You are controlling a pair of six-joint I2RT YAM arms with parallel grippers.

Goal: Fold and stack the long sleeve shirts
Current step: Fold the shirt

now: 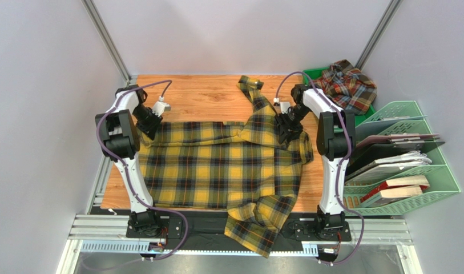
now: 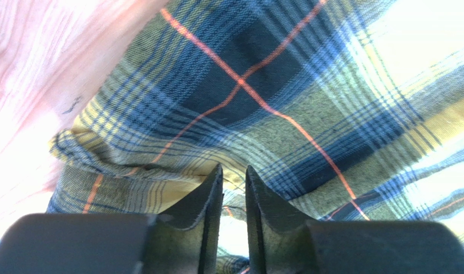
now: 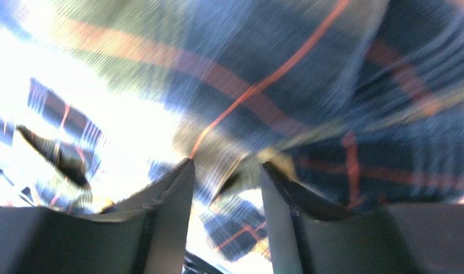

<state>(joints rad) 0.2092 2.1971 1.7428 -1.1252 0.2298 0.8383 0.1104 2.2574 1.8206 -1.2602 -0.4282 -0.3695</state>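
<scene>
Evidently working on the first fold of the yellow and black plaid shirt point(image 1: 217, 165), lying spread across the wooden table point(image 1: 200, 94). Pressing down at its far edge: left gripper point(image 2: 234, 171) with jaws narrow around a ridge of hem, grip uncertain; right gripper point(image 3: 225, 162) with jaws wider over bunched cloth. Probably needing firm pinches next, then drawing that edge nearward. Complicating things: one sleeve point(image 1: 259, 228) dangling off the near edge. Lying crumpled in the green tray point(image 1: 313, 73): the rust-red plaid shirt point(image 1: 347, 85).

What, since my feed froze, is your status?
Left gripper resting on yellow-and-black plaid flannel shirt; right gripper open over it. Rust-red plaid shirt bunched on green plastic tray.
</scene>
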